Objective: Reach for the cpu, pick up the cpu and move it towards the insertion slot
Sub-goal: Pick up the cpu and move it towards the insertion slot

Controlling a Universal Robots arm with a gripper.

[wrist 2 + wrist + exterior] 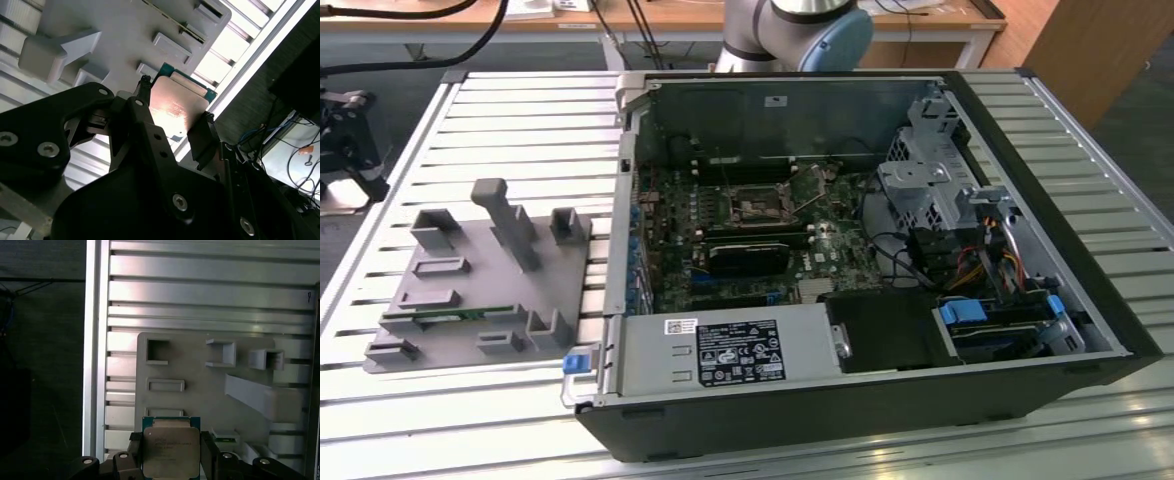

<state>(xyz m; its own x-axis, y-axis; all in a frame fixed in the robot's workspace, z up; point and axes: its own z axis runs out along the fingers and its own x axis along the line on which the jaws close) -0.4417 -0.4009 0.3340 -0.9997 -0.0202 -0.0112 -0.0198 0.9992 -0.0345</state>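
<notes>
Plainly, the gripper [171, 454] is clamped on the cpu [170, 462], with one black finger [134, 456] at each side. The square chip lies flat, silvery top turned up at the wrist cameras, with no side longer than another. It sits over the edge of the grey fixture [200, 405] on the slatted table [200, 300] with raised blocks close by, and the insertion slot [758, 205] lies well apart inside the open computer case [854, 415]. The fingers hide the chip's flanks, its near edge is cut off, and the chip is lifted clear.
</notes>
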